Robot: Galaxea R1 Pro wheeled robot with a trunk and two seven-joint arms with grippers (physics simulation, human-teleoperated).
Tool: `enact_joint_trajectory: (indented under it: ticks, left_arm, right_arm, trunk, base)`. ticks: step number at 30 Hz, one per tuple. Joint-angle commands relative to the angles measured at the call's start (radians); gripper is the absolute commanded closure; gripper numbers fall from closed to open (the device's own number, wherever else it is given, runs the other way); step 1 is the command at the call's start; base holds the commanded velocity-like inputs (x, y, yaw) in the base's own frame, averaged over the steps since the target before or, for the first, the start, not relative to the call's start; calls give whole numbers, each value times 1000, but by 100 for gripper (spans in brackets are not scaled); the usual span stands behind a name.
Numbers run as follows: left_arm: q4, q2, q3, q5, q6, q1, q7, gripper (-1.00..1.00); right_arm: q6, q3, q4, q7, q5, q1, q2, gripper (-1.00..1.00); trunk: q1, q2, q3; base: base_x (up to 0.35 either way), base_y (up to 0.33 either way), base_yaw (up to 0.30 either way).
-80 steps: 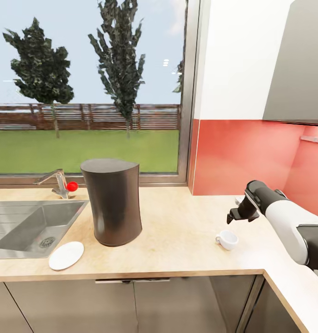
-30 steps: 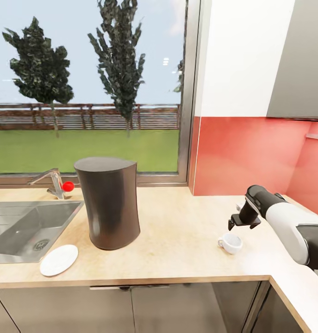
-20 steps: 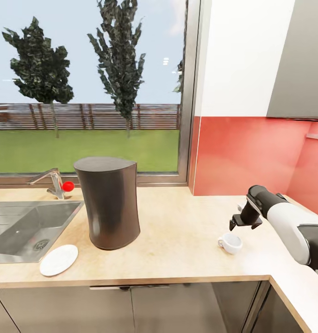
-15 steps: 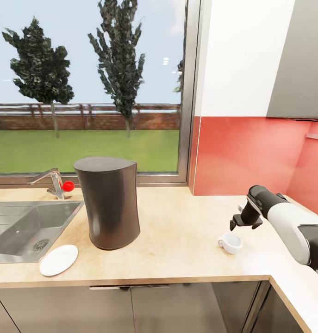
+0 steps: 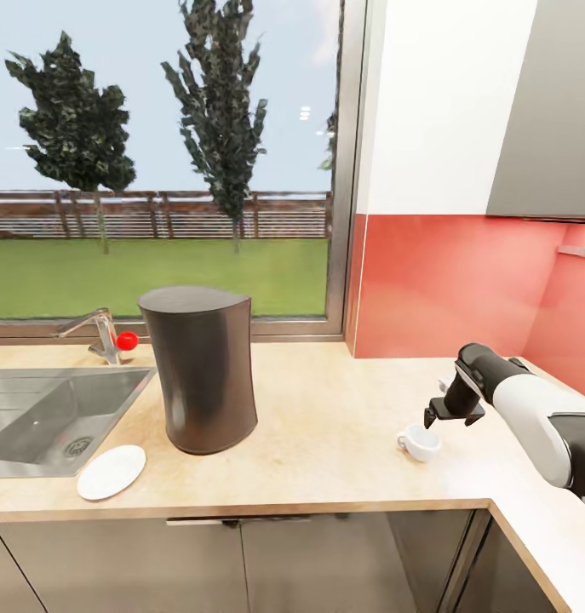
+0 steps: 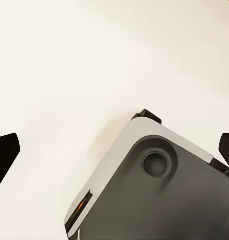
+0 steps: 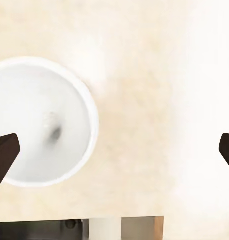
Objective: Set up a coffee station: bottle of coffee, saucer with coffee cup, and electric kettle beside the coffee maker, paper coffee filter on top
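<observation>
The tall dark coffee maker (image 5: pixel 203 370) stands on the beige kitchen countertop (image 5: pixel 326 426) beside the sink. The white saucer (image 5: pixel 111 472) lies near the front edge, left of the coffee maker. Far to the right sits the white coffee cup (image 5: pixel 421 443), upright, handle to the left. My right gripper (image 5: pixel 452 415) hovers just above and right of it, open; in the right wrist view the coffee cup (image 7: pixel 42 122) lies off-centre, toward one fingertip of my right gripper (image 7: pixel 114 150). My left gripper (image 6: pixel 114 155) is open over the robot's own grey base.
A steel sink (image 5: pixel 54 413) with a faucet (image 5: pixel 96 334) and red knob (image 5: pixel 128 340) lies at the left. A window sill and red backsplash (image 5: pixel 445 285) bound the back. A grey wall cabinet (image 5: pixel 547 111) hangs at upper right. The counter turns a corner at the right.
My right gripper has come down closer to the coffee cup, still open. The head view has shifted a little; cup, saucer and coffee maker stay in place.
</observation>
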Motion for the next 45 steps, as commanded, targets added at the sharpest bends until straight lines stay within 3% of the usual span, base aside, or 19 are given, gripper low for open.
enact_joint_trajectory:
  ticks: [1,3,44,45]
  left_arm:
    - [1,0,8,1,-3,-1,-6,-100]
    - [1,0,8,1,-3,-1,-6,-100]
    - [1,-8,6,1,-2,-1,-6,-100]
    - [1,-8,6,1,-2,-1,-6,-100]
  right_arm:
    - [2,8,-2,10,4,-1,0,-100]
    - [2,8,-2,10,4,-1,0,-100]
    - [2,8,34,9,7,-1,3,-100]
    - [2,8,34,9,7,-1,3,100]
  trunk:
    - [0,-1,-1]
    - [0,-1,-1]
    - [157,-288,-130]
    - [157,-288,-130]
  base:
    - [-1,0,0]
    - [0,0,0]
    - [0,0,0]
    - [0,0,0]
